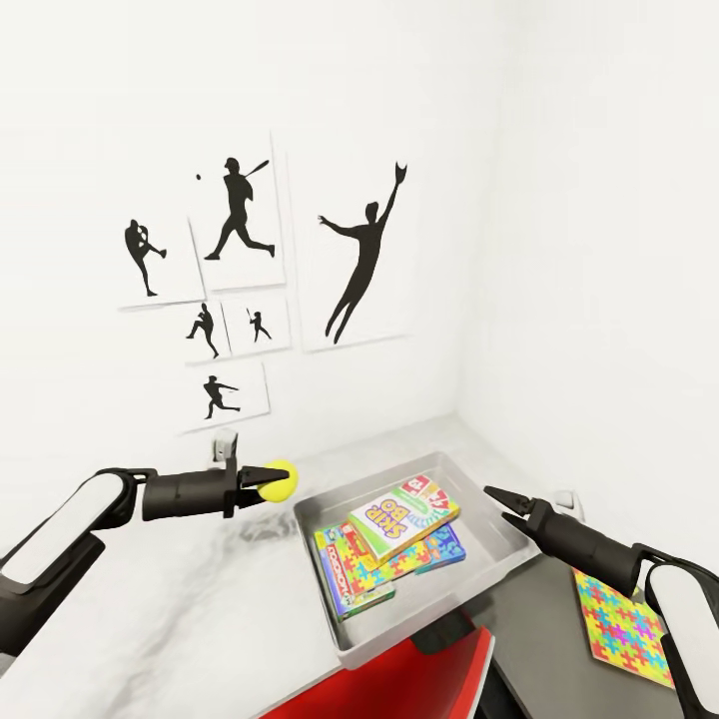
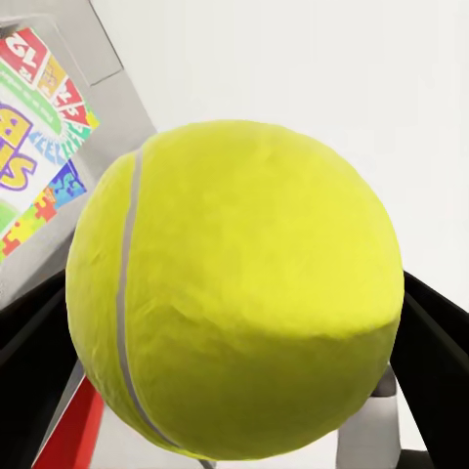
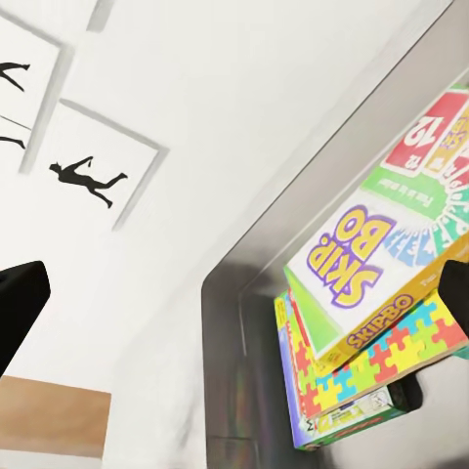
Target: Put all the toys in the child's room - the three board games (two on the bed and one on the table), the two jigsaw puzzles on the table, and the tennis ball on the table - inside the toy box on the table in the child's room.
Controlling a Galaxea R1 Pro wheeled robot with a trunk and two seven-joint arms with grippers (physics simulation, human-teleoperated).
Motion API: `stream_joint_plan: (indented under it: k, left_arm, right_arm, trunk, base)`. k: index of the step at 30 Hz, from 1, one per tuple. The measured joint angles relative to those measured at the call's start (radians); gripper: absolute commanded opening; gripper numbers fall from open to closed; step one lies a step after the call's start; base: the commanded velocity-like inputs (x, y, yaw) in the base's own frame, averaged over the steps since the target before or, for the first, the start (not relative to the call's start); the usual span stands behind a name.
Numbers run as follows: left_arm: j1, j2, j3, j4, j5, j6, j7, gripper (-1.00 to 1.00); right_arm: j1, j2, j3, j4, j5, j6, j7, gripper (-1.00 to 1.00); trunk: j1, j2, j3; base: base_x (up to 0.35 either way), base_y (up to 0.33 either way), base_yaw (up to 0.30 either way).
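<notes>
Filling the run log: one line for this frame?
left gripper: shut on yellow tennis ball, beside grey toy box | right gripper: open, empty | Skip-Bo box: in toy box | jigsaw puzzle square: outside

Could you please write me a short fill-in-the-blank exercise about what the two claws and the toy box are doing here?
1. The left claw is shut on the ____.
2. The game lying topmost in the toy box is labelled ____.
3. The right claw is open and holds ____.
4. One jigsaw puzzle lies ____ the toy box.

Missing words: tennis ball; Skip-Bo; nothing; outside
</notes>
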Motion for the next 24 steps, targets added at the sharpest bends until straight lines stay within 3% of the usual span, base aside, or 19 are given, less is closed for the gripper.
stream_joint_plan:
  k: [2, 4, 5, 6, 8, 10, 13, 16, 19, 24]
  left_arm:
    - [-0.001, -0.004, -0.003, -0.001, -0.012, 0.0, 0.006, -1.0]
    - [-0.002, -0.029, -0.007, -0.004, -0.048, -0.001, 0.019, -1.0]
    - [-0.003, -0.055, -0.007, -0.005, -0.071, -0.001, 0.026, -1.0]
    - [-0.004, -0.104, -0.008, -0.005, -0.11, -0.001, 0.039, -1.0]
    - [-0.006, -0.174, -0.009, -0.007, -0.18, 0.0, 0.059, -1.0]
    - [-0.006, -0.247, -0.009, -0.009, -0.279, 0.0, 0.09, -1.0]
    - [-0.007, -0.333, -0.019, -0.01, -0.403, 0.0, 0.122, -1.0]
    - [-0.007, -0.4, -0.067, -0.008, -0.504, 0.0, 0.18, -1.0]
    - [-0.007, -0.436, -0.088, -0.006, -0.536, 0.0, 0.255, -1.0]
    - [-0.007, -0.506, -0.124, 0.032, -0.546, -0.001, 0.402, -1.0]
  right_arm:
    - [0.0, 0.0, 0.0, 0.0, 0.0, 0.0, 0.0, 1.0]
    - [0.0, -0.001, 0.0, 0.0, 0.0, 0.0, 0.0, 1.0]
    - [0.0, -0.002, -0.001, 0.0, 0.0, 0.0, 0.001, 1.0]
    - [0.0, -0.002, -0.003, 0.0, 0.001, 0.0, 0.001, 1.0]
    - [0.0, -0.003, -0.005, 0.0, 0.001, 0.0, 0.001, 1.0]
    - [0.0, -0.004, -0.006, -0.001, 0.001, 0.0, 0.002, 1.0]
    - [0.0, -0.005, -0.008, 0.0, 0.005, 0.0, 0.0, 1.0]
    - [0.0, -0.006, -0.022, 0.0, 0.007, 0.0, -0.001, 1.0]
    - [0.001, -0.006, -0.035, 0.0, 0.007, -0.001, -0.001, 1.0]
    - [0.001, -0.006, -0.047, 0.0, 0.035, -0.002, -0.003, 1.0]
  trunk:
    - [0.0, 0.0, 0.0]
    - [0.0, 0.0, 0.0]
    - [0.0, 0.0, 0.0]
    - [0.0, 0.0, 0.0]
    - [0.0, 0.0, 0.0]
    - [0.0, 0.0, 0.0]
    - [0.0, 0.0, 0.0]
    - [0.0, 0.0, 0.0]
    - [0.0, 0.0, 0.0]
    - [0.0, 0.0, 0.0]
  base:
    - [0.0, 0.0, 0.0]
    - [0.0, 0.0, 0.0]
    - [0.0, 0.0, 0.0]
    - [0.0, 0.0, 0.0]
    - [0.0, 0.0, 0.0]
    - [0.0, 0.0, 0.0]
    - [0.0, 0.0, 0.0]
    - [0.0, 0.0, 0.0]
    - [0.0, 0.0, 0.0]
    - [0.0, 0.0, 0.0]
